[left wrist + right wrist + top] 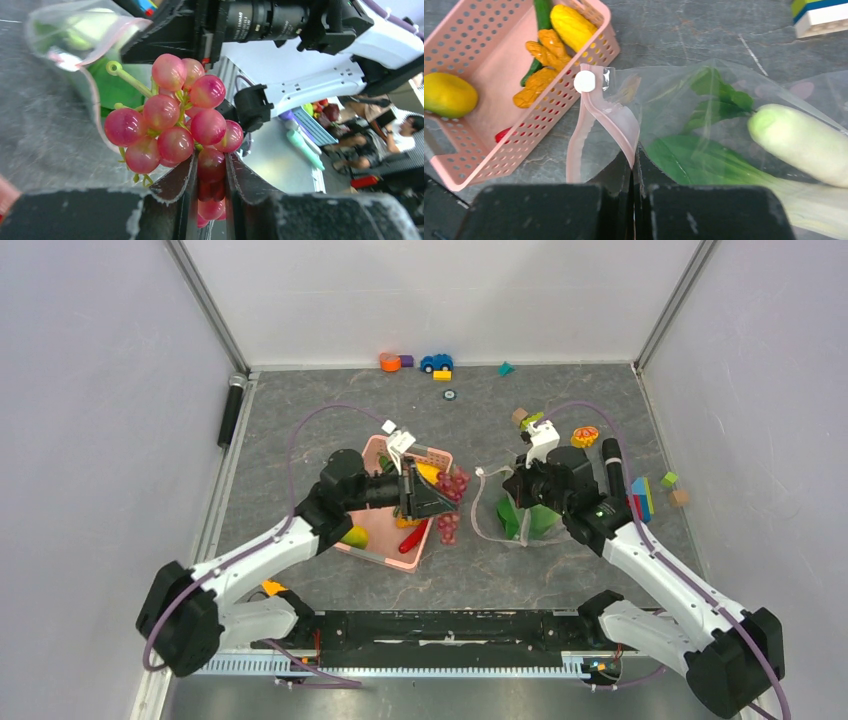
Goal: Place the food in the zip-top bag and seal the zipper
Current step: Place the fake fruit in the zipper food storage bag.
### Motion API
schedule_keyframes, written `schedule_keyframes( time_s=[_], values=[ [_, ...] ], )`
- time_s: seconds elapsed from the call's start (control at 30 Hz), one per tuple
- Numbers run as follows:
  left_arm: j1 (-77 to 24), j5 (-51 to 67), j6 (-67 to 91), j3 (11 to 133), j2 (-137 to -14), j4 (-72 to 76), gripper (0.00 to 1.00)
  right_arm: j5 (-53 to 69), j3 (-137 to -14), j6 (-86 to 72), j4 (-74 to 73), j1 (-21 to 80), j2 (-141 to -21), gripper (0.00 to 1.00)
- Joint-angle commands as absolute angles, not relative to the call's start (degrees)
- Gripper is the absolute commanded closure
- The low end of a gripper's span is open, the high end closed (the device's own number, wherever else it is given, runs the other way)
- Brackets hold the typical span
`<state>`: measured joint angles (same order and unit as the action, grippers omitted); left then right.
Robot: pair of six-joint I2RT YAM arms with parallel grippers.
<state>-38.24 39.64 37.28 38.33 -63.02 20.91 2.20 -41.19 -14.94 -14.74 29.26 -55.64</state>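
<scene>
A grey, marbled table (pixel 480 410) sits inside white walls (pixel 100 390) with metal posts in the far corners. A black cylinder (pixel 230 412) lies along its left edge. Against the far wall are a blue car (pixel 436 362) and a few small toy pieces, and coloured blocks (pixel 641 498) stand near the right wall. In the left wrist view a blurred room with a seated person (pixel 400 132) shows past the table. A pink basket (pixel 375 540) lies left of centre. It holds a mango (pixel 449 95), yellow and orange pieces (pixel 541 65) and a chili (pixel 503 134). Just right of it lies the clear bag (pixel 724 80), its mouth turned toward the basket. A bok choy (pixel 799 140) is already inside, white stalk to the right and leaves toward the mouth. The pink zipper (pixel 599 107) is unsealed and curls upward, with the white slider (pixel 584 81) at its end beside the basket's wall. The right gripper (pixel 633 155) has its jaws pressed together on the bag's rim, pinching the zipper strip and lifting that edge. The left gripper (pixel 209 165) pinches the lower berries of a bunch of pink grapes (pixel 175 125), jaws narrowly apart around them. It holds the bunch above the gap between basket and bag. From the left wrist, the right arm (pixel 330 85) and its camera cross just behind and above the grapes, close over the bag's mouth.
</scene>
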Motion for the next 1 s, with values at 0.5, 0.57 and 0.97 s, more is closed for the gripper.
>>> schedule_keyframes(
  time_s=[0.5,0.57,0.97],
  values=[
    [-42.8,50.5,48.8,48.5,-78.8,41.5,0.98,18.5,-50.1,-23.4,-7.8,29.3,-54.7,1.0],
    [-42.8,50.3,48.2,49.0,-79.3,39.3,0.98,19.1,-50.0,-24.0,-7.6,29.3,-55.0,1.0],
    [-42.8,38.3,41.9,52.6,-82.3,13.0,0.98,18.6,-49.7,-23.6,-4.2,29.2,-53.8,1.0]
  ],
)
